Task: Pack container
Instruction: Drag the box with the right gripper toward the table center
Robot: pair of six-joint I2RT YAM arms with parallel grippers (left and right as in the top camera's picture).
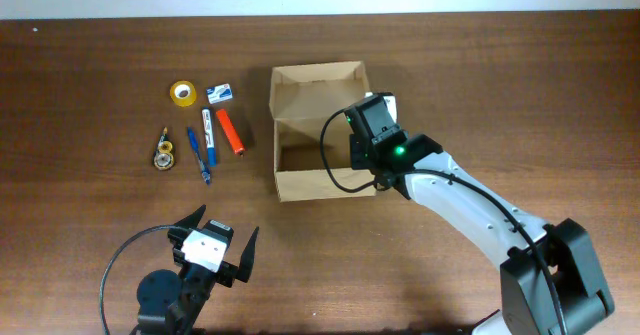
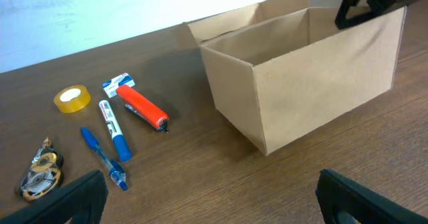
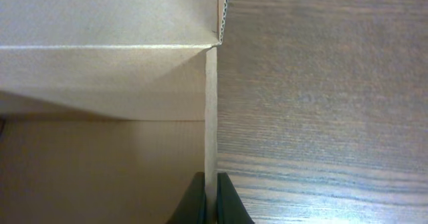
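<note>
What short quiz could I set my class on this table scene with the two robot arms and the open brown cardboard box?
1. True or false: the yellow tape roll already lies inside the open brown cardboard box.
2. Choose one: the right gripper is shut on
A. the box's side wall
B. the orange marker
C. nothing
3. Fill the gap: the left gripper, holding nothing, has its jaws ____.

Key:
1. False; the roll lies on the table, left of the box.
2. A
3. open
</note>
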